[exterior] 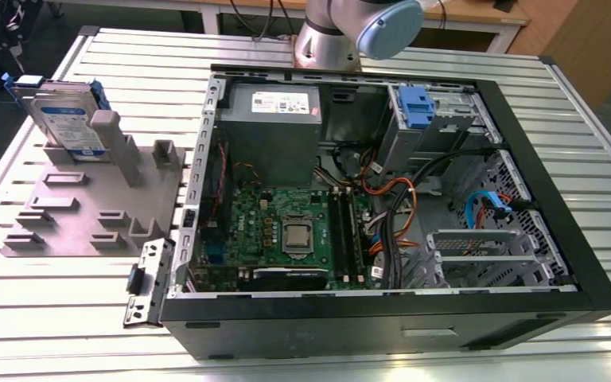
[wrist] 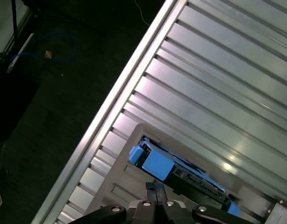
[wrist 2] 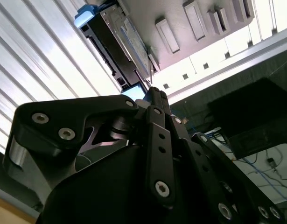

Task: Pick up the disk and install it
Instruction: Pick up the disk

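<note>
The disk (exterior: pixel 67 119) is a silver-grey drive with a white-and-blue label in a bright blue carrier. It stands on edge, leaning between upright posts at the far corner of the grey fixture plate (exterior: pixel 83 207), at the exterior view's left. Both wrist views look past my gripper (wrist 2: pixel 155 93) at the disk (wrist 2: pixel 129 42). My gripper (wrist: pixel 155 186) hangs above the disk (wrist: pixel 157 163), apart from it. Its black fingers are shut together with nothing between them.
An open black computer case (exterior: pixel 560 239) lies on the slatted metal table (exterior: pixel 61 318), with motherboard, cables and a drive bay holding a blue carrier (exterior: pixel 417 107). The arm's base (exterior: pixel 332 40) stands behind the case. The table edge and dark floor (wrist: pixel 50 93) lie beside the fixture plate.
</note>
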### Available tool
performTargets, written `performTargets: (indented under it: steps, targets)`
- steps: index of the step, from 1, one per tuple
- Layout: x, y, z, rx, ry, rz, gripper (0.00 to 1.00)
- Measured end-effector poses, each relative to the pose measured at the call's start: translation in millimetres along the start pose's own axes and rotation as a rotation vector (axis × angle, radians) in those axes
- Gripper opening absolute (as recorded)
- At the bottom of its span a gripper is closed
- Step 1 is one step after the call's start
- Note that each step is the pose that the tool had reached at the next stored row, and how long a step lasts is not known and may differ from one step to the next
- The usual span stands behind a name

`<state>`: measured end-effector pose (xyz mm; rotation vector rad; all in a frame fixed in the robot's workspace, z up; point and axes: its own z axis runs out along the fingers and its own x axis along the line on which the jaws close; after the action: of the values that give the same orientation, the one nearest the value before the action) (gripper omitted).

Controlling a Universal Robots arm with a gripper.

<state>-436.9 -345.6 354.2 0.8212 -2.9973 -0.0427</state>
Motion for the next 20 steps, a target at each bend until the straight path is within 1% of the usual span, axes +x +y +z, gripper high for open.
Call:
performTargets:
  steps: [1, 3, 15, 18, 20]
  targets:
    - [0.0, 0.0, 0.0, 0.0004, 0.0005, -0.015, 0.11]
    - [0.0, 0.0, 0.0, 0.0006, 0.0009, -0.025, 0.11]
    - [0.0, 0.0, 0.0, 0.0007, 0.001, -0.03, 0.11]
    - [0.0, 0.0, 0.0, 0.0013, 0.0018, -0.052, 0.11]
    - [0.0, 0.0, 0.0, 0.0019, 0.0027, -0.079, 0.11]
